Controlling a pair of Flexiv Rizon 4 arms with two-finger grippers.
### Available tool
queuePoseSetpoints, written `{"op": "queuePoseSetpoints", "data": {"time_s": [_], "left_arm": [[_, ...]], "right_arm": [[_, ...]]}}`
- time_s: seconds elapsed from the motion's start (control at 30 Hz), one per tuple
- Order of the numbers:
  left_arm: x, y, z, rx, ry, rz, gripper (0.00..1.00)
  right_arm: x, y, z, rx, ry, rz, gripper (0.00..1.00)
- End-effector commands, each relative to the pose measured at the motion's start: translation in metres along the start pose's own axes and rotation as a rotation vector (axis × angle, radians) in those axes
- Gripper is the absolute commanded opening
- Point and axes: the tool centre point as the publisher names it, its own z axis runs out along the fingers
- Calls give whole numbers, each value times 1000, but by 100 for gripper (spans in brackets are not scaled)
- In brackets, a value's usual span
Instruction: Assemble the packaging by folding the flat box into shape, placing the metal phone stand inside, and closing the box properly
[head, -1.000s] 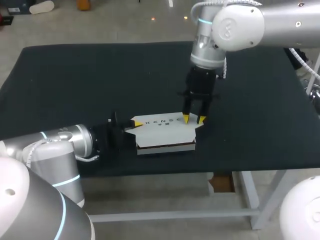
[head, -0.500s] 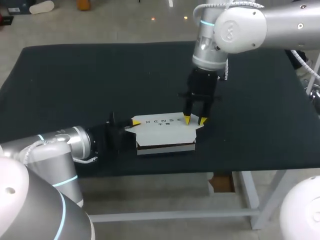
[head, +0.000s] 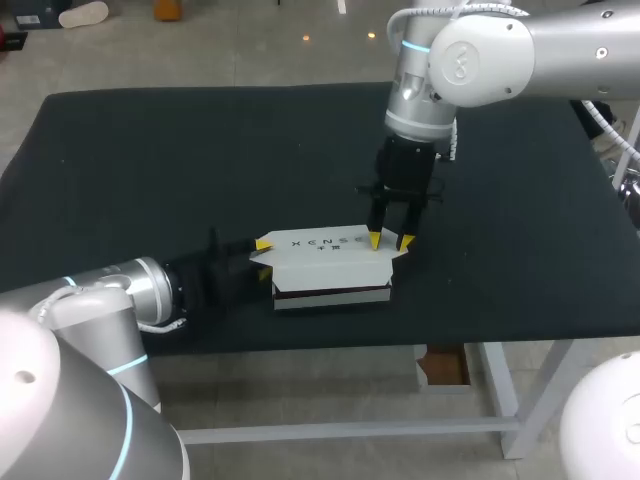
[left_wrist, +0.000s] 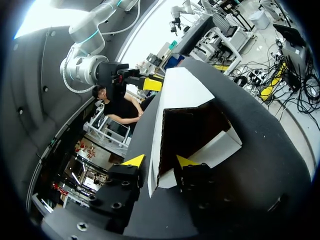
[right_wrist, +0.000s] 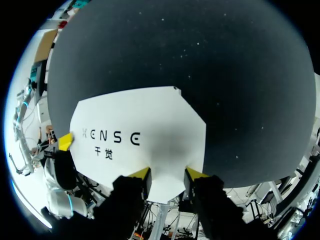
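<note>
Box (head: 330, 262): white, lying flat near the front edge of the worktop (head: 150, 160), about midway along it. The lid lies over the top, with dark print on it. The front wall shows a dark band under the lid. The left end is open: the left wrist view looks into a dark brown inside, with a white end flap (left_wrist: 215, 147) splayed outward.

Left arm (head: 120, 295) comes in low along the front edge, level with the box. Left jaws released and part open, astride the box's open left end. One yellow tip (left_wrist: 134, 160) sits just outside the lid's edge, the other (left_wrist: 186, 161) beside the end flap.

Right arm (head: 470, 50) comes down from the far right corner, wrist near vertical. Right jaws released, with a small gap between the tips (right_wrist: 141, 173). Both tips are set on the lid at the box's far right corner, and the white lid shows between them.
</note>
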Motion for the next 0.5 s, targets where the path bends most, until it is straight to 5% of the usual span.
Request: {"op": "queuePoseSetpoints", "data": {"time_s": [0.03,0.23,0.33,0.43,0.5], "left_arm": [[0,-3,-14,-22,17,3,42],[-8,-4,-42,-67,56,1,41],[-17,-4,-57,-104,136,-22,44],[-28,-5,-69,-108,220,-41,62],[-35,-6,-75,-106,261,-48,84]], "right_arm": [[0,0,0,-1,-1,0,46],[0,0,-1,-5,-2,0,46],[0,0,0,-6,-3,-1,45],[0,0,0,-6,-4,0,46],[1,0,0,-7,-5,0,46]]}}
